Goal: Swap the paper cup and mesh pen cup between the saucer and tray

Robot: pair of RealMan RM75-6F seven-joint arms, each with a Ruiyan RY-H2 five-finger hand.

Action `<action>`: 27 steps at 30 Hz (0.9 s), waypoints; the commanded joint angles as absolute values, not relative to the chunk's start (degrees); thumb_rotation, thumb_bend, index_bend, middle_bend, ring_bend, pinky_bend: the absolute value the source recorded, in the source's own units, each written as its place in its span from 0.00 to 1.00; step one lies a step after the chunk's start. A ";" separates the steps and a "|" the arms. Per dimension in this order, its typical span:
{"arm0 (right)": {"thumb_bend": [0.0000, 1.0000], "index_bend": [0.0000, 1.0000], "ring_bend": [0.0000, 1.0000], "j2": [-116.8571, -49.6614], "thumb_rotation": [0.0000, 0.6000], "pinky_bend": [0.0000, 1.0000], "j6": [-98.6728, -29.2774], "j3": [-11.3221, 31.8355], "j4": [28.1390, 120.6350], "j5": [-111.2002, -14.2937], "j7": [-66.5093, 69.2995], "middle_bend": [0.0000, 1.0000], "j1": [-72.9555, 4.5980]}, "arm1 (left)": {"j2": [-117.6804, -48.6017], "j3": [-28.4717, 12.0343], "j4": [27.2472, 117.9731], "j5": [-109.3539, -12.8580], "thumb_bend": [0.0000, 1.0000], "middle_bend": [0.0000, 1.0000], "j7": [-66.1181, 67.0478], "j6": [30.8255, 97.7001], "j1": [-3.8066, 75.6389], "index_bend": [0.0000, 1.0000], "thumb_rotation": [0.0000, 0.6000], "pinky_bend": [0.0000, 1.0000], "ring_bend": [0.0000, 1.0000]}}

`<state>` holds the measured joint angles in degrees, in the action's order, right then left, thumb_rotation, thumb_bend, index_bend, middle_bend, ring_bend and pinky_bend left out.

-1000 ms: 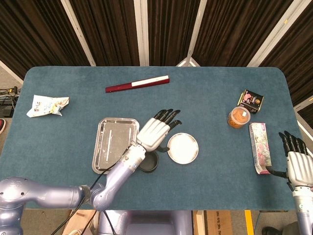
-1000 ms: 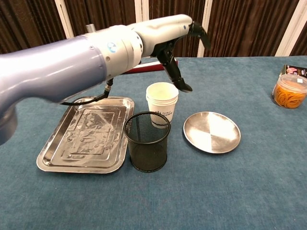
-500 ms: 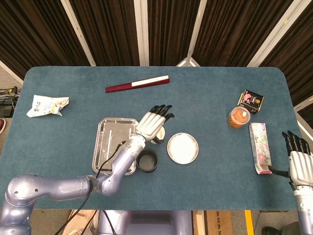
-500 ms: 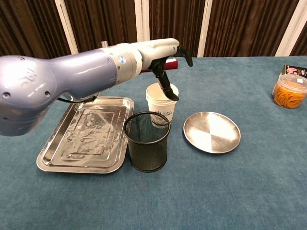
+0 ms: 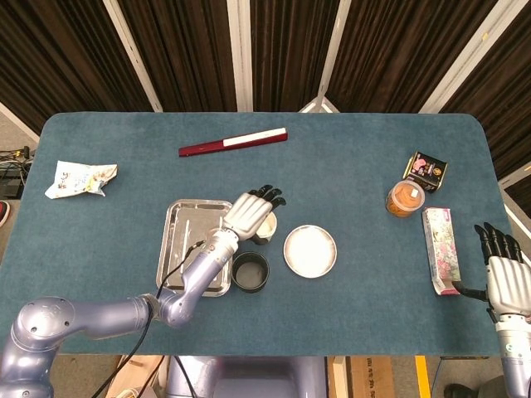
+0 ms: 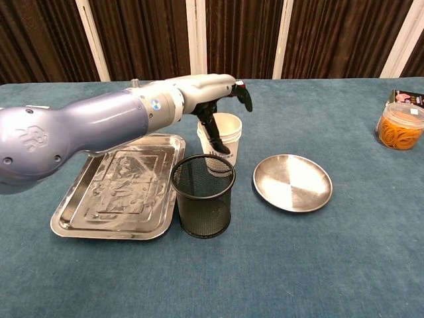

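Head view: left robot hand point(image 5: 248, 211) hides paper cup point(image 6: 222, 140).

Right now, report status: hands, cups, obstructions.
Left hand closing around paper cup, grip unconfirmed. Right hand open, idle. Mesh pen cup on table, close before paper cup. Saucer, tray bare.

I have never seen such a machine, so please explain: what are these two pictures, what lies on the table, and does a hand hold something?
This is a robot with two arms, each ending in a fingered hand. One picture looks down from its head, the other looks forward from its chest. On the blue table lie a rectangular steel tray, a black mesh pen cup, a white paper cup and a round metal saucer. The left hand reaches over the paper cup, fingers around it; whether it grips firmly I cannot tell. The right hand waits open at the table's edge, holding nothing. Both cups stand on the table, between tray and saucer.
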<state>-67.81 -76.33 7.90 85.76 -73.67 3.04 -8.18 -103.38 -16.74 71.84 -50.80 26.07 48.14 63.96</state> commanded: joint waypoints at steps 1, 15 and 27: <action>0.00 0.00 0.00 -67.86 1.00 0.00 -76.36 7.90 85.84 -73.74 3.00 0.00 -8.17 | -102.87 -16.08 72.26 -51.02 0.26 0.20 26.70 48.58 63.58 0.31 1.00 0.34 0.18; 0.00 0.00 0.00 -68.08 1.00 0.00 -75.81 7.76 86.12 -73.86 2.62 0.00 -8.28 | -99.97 -14.24 77.26 -51.95 0.48 0.43 29.46 52.13 61.74 0.48 1.00 0.48 0.37; 0.00 0.00 0.00 -67.94 1.00 0.00 -75.68 7.61 86.37 -74.17 2.69 0.00 -8.22 | -85.97 -12.94 91.15 -57.93 0.47 0.40 26.11 59.03 54.39 0.47 1.00 0.46 0.35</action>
